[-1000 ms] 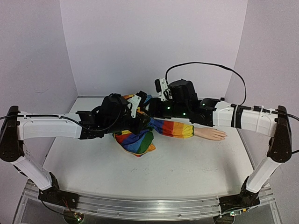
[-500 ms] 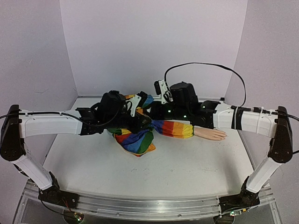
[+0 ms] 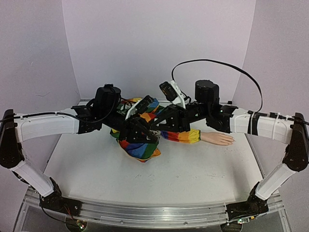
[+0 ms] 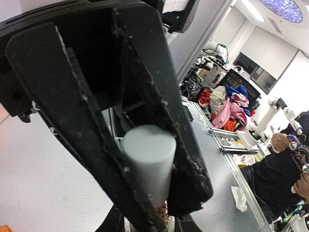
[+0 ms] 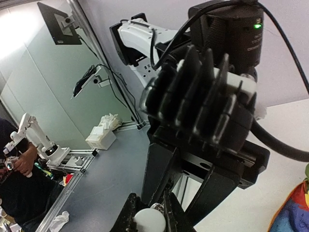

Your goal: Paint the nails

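Top view first. Picks out the mannequin hand (image 3: 217,138) lying flat on the bench (image 3: 193,179) at three o'clock of centre, with the nails (image 3: 231,140) at its far tip, pointing on toward three. Follows the rainbow sleeve (image 3: 181,135) back toward nine, under both arms. Puts left jaws and right jaws nose to nose above that sleeve, well apart from the nails; too crowded here to read either grip.

Left wrist next. Shows right jaws clamped hard on a pale cylinder (image 4: 149,162), black fingers (image 4: 91,140) pressing on both sides.

Right wrist now. Catches right jaws pinched almost shut on a small white rounded top (image 5: 149,220) at six o'clock of frame, with the left arm's wrist (image 5: 212,96) looming dead ahead.

Looks like opening the polish, probably one little bottle shared between the two grips. No paint on the nails yet. Risks from here:
- twisting off-axis and slipping off that smooth rounded top
- pulling apart too sharply and splashing the sleeve
- sweeping an elbow across the hand and knocking the nails off their spot
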